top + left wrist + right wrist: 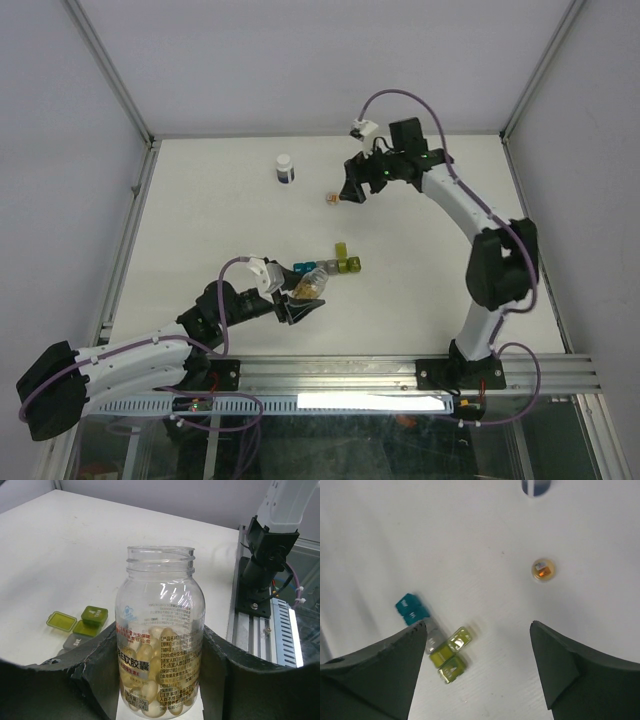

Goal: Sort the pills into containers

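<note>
One clear uncapped plastic bottle (160, 605) of pale yellow pills (150, 655), clasped in the left hand (303, 300); right hand (477, 625) gapes wide, empty.

The top camera overlooks the whole table (200, 220). Left wrist looks low and close, right wrist straight down; all show the containers (340, 265).

White table (200, 220), white-capped dark bottle (285, 168) standing upright at its far side; small round container (331, 198) with orange contents near it, not touching, seen end-on from the right wrist. Clear bottle (160, 630), cap off, red and black print. Aluminium rail (340, 375) along the near edge
</note>
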